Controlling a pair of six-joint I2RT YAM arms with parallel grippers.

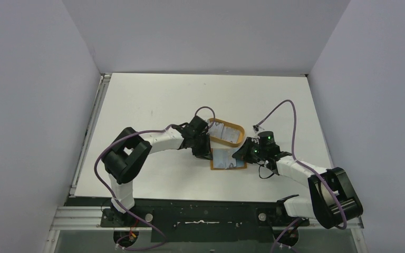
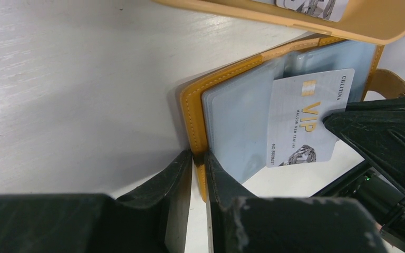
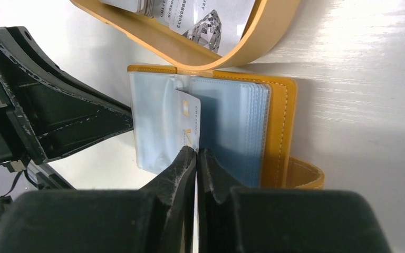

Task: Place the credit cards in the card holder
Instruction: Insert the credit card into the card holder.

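The card holder (image 1: 228, 159) lies open on the white surface (image 1: 153, 105), clear pockets up, just near of the oval tray (image 3: 269, 26). The left jaws pinch the stitched left edge of its orange cover, almost pressed together on the leather. The right jaws, pressed together, pinch the right end of a VIP credit card (image 2: 306, 121). Its other end reaches in over the clear pocket leaves; whether it sits inside one cannot be told. More credit cards (image 3: 211, 23) lie in the tray.

Lab robot cell: white table (image 1: 153, 105), blank walls (image 1: 31, 121)
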